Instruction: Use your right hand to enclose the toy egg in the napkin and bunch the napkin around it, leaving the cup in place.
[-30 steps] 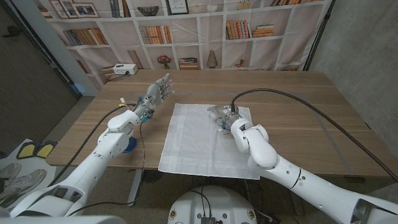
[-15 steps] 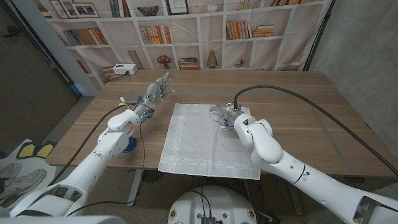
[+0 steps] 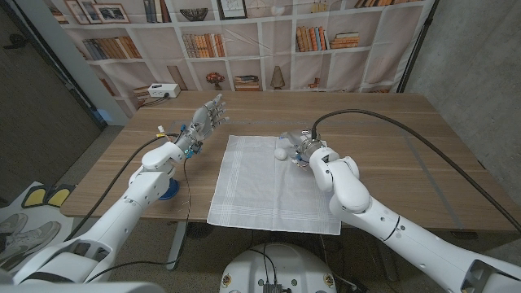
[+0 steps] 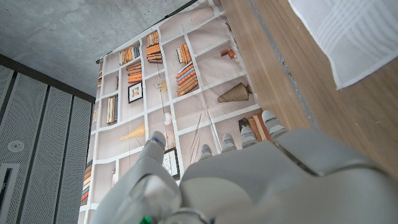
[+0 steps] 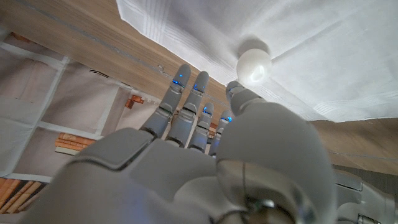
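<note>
Change: over the last second my right hand (image 3: pixel 295 145) has shifted and risen slightly near the napkin's far right side. The toy egg (image 3: pixel 279 153) now lies bare on the cloth beside the fingers; a second ago the hand covered that spot.
Right hand: fingers apart and extended, holding nothing. In the right wrist view (image 5: pixel 205 155) the fingertips (image 5: pixel 181 74) reach past the napkin's far hem over bare wood, and the thumb tip sits just beside the egg (image 5: pixel 254 66). I cannot tell whether it touches.
Egg: on the napkin (image 3: pixel 260 183), near the far edge, right of centre, resting free.
Napkin: spread flat on the table (image 3: pixel 407 155), no corner lifted, no bunching begun.
Left hand (image 3: pixel 208 116): raised off the table left of the napkin, fingers spread, empty. The left wrist view (image 4: pixel 249 174) shows a napkin corner (image 4: pixel 348 37) well apart from it. It has not moved.
Cup: I cannot pick one out with certainty in these views.
Meaning: in my judgement the enclosing has not started. The hand is placed behind the egg, so drawing the far hem over it looks like the likely opening.
Risk: the egg could roll if nudged.
</note>
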